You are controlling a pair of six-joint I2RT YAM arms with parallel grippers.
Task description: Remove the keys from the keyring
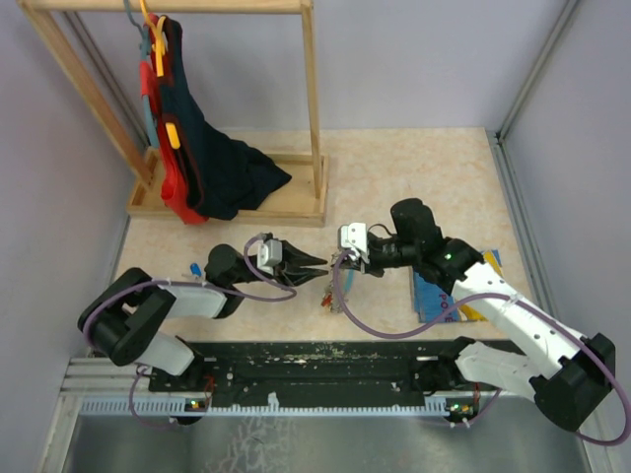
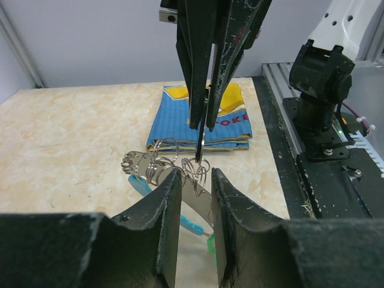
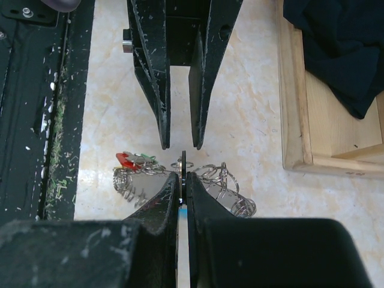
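Above mid-table, the keyring [image 2: 161, 163] hangs in a tangle of silvery loops, with the keys [image 3: 127, 159] dangling beside it, one red-headed. The right gripper [image 3: 183, 180] is pinched tight on a thin metal part of the keyring. The left gripper [image 2: 195, 180] faces it, jaws apart near the loops. At three o'clock from the keyring lies a folded blue cloth showing the letters "OKE".

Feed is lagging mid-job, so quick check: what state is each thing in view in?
left hand: jaws apart, near the keyring
right hand: shut on a thin part of the keyring
keyring: bunched in the air, one thin part pinched
red key: hanging at the bunch's edge, attachment unclear
blue cloth: folded, lying flat
garments: hanging from the rack
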